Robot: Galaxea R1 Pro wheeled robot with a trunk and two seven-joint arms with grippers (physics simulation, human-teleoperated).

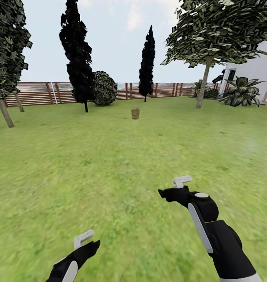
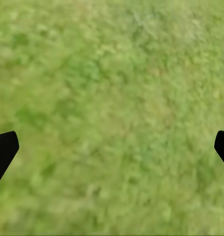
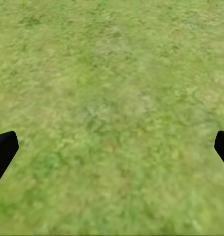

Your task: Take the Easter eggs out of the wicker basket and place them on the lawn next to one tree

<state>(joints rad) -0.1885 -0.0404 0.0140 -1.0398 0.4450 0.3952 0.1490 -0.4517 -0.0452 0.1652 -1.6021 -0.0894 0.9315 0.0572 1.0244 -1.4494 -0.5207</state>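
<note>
Far off across the lawn (image 1: pixel 121 156) stands the small brown wicker basket (image 1: pixel 135 113), near the middle of the head view. What lies inside it is too small to make out, so the eggs are hidden. A tree (image 1: pixel 204 82) with a pale trunk and a broad canopy rises at the back right. Low in the head view, my left gripper (image 1: pixel 88 242) and my right gripper (image 1: pixel 173 187) hover over the grass, both far from the basket. Each wrist view has dark fingertips (image 2: pixel 3 150) (image 3: pixel 3 150) spread wide over bare grass, with both grippers open and holding nothing.
A brown slatted fence (image 1: pixel 39 93) runs along the back. Dark narrow cypress-like trees (image 1: pixel 76 55) (image 1: pixel 147 62) and a round bush (image 1: pixel 104 88) stand before it. Another leafy tree (image 1: pixel 6 111) is at the left. A palm-like plant (image 1: pixel 241 92) and a white house wall (image 1: pixel 255 68) are at the right.
</note>
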